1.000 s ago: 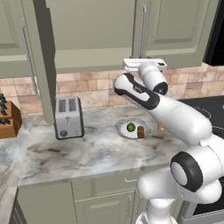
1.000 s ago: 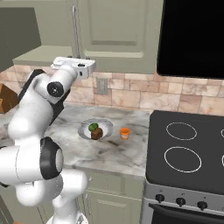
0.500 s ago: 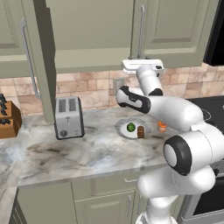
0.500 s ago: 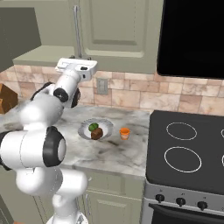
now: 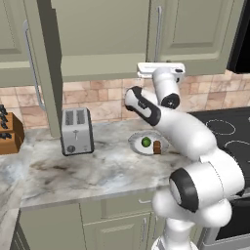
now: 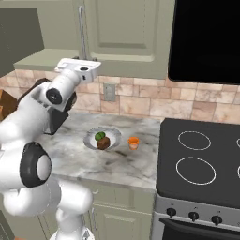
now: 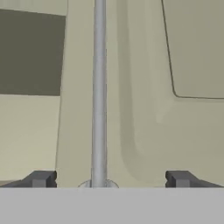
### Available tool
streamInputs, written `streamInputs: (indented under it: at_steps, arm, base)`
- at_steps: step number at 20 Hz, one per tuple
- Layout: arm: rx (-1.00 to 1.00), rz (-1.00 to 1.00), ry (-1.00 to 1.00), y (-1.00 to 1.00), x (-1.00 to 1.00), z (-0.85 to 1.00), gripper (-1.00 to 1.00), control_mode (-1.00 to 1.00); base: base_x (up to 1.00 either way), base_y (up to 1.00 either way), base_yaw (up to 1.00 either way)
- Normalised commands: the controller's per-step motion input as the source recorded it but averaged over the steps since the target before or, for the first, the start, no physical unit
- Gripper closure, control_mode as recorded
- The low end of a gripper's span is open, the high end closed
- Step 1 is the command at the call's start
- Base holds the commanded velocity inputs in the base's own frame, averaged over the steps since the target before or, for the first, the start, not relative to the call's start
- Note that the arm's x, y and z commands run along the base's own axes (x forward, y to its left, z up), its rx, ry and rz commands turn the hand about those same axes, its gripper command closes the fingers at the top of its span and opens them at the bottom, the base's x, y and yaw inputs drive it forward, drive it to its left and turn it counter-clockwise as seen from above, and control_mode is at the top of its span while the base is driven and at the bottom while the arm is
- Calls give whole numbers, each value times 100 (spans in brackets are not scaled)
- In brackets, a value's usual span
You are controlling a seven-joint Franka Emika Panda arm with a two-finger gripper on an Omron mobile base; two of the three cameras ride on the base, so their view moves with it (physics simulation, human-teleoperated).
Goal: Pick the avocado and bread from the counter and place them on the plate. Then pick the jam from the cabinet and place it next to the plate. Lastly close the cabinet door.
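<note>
1. Gripper spread wide, grasping nothing; fingers flank a silver handle on a cabinet door, untouched.
2. Well below the fingers: avocado and bread on plate.
3. Jam just beside plate, on counter.

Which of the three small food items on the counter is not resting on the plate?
The jam, the orange jar. It stands on the counter beside the plate, while the avocado and bread sit on the plate.

A home kitchen: marble counter, toaster, stove, olive wall cabinets.
</note>
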Motion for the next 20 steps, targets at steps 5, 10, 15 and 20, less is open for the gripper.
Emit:
streamInputs:
  at_steps: [5, 10, 15, 20]
  arm:
    - [0, -13, 30, 0, -89, 63, -100, -100]
    - [0, -11, 44, 0, -100, 49, -100, -100]
    - [0, -9, 45, 0, -100, 63, -100, -100]
    - [0, -1, 44, 6, -100, 18, -100, -100]
  base:
    - [0, 0, 0]
    - [0, 0, 0]
    - [0, 0, 0]
    - [0, 0, 0]
